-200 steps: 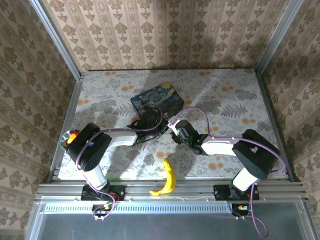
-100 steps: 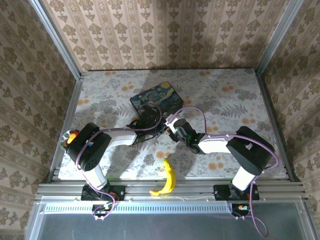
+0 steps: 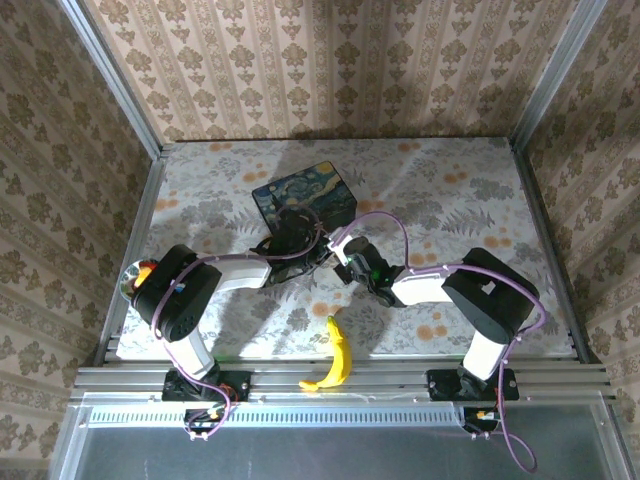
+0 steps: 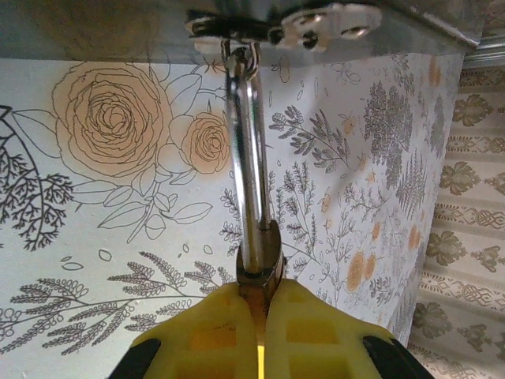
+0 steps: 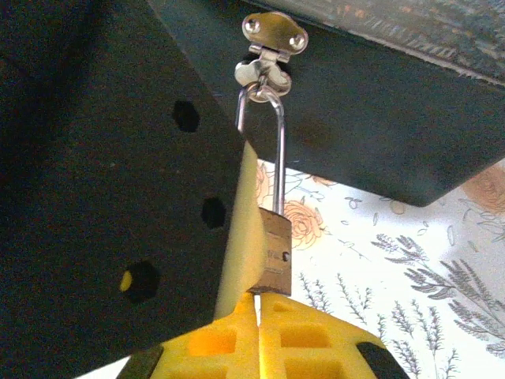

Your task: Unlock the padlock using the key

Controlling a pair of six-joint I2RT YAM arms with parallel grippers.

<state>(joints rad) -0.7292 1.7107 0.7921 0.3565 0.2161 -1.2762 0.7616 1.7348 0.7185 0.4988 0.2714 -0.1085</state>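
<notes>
Between the left gripper's (image 4: pixel 261 306) yellow pads (image 4: pixel 217 328) the brass body of the padlock (image 4: pixel 259 272) is pinched. The jaws are drawn in to the width of that little body, so that just its upper end pokes out above the foam. From it the thin silver shackle (image 4: pixel 251 158) runs straight away to the small silver clasp (image 4: pixel 316 20) on the front of the painted box (image 3: pixel 305 195), where it hooks through the clasp's ring.

Seen from the right wrist, one of the left arm's pads lies flat against the padlock's left side. The shackle's left leg is hidden behind that pad, so I cannot tell whether the lock is fastened or sprung.

The right gripper (image 5: pixel 256 316) sits directly under the padlock's bottom end. Its own two pads are pressed together with only a hairline slit between them, and their tips touch or all but touch the brass. Whether the key is nipped in that slit cannot be made out.

From above, both grippers meet nose to nose just in front of the box's near edge, the left arm reaching in from the left and the right arm from the right. Purple cables (image 3: pixel 385 222) arch over them. The box stands near the middle of the floral table (image 3: pixel 470 200). A banana (image 3: pixel 338 362) lies well apart at the near edge, between the two arm bases.
</notes>
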